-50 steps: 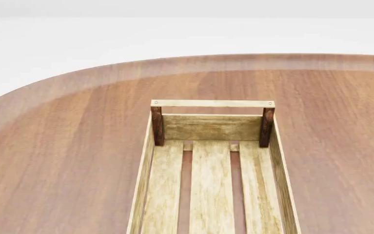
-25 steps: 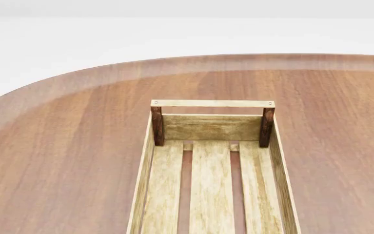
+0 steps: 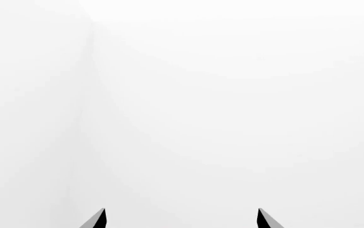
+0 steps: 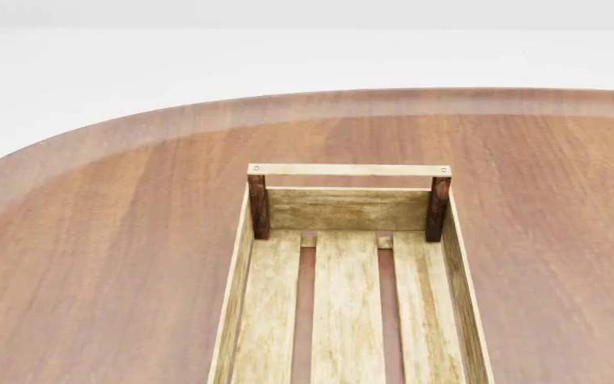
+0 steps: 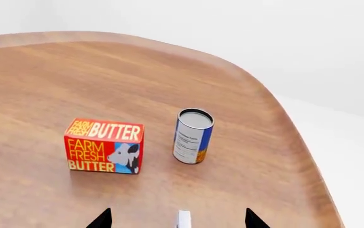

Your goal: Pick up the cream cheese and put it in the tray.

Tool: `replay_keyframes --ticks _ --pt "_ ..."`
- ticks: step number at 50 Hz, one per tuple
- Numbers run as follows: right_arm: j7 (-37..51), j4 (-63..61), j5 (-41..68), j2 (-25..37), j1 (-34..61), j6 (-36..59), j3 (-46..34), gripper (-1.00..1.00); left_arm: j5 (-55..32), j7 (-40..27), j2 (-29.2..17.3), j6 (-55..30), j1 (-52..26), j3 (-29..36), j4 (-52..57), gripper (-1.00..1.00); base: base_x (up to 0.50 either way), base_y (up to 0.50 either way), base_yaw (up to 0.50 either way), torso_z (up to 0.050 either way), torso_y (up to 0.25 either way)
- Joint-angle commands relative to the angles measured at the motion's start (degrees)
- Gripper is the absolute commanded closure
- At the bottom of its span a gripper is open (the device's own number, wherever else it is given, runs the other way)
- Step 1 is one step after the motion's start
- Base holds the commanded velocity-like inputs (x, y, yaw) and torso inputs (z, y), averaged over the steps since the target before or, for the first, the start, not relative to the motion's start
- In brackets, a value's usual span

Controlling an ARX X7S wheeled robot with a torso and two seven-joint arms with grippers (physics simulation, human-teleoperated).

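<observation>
Brown wooden surface [image 4: 104,240], rounded edge, white background. Cream cheese [image 5: 183,219]: only a thin white sliver shows at the right wrist view's edge, between the right claw [image 5: 178,222] tips; orientation and long axis can't be read. Right claw tips apart, not touching it. Beyond it stand the red butter box [image 5: 104,146] and the blue-and-white can [image 5: 193,136], side by side, both upright. Tray [image 4: 249,264] sits mid-surface in the head view, long axis running away from the robot. Left claw [image 3: 180,221] tips apart, facing blank white.
</observation>
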Motion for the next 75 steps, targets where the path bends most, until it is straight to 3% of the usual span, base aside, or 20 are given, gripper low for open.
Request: replay_keyframes --ticks 1,75 --pt "-0.5 2.7 2.4 0.4 1.4 0.3 1.5 -1.0 0.1 -0.2 -0.1 0.1 -0.1 0.2 -0.2 -1.0 0.0 0.0 0.0 0.0 0.0" --pt "-0.4 16.7 6.5 2.6 3.5 -4.9 5.7 -1.0 0.1 -1.4 -0.8 -0.1 -0.5 1.0 -0.5 -1.0 0.0 0.0 0.0 0.0 0.0"
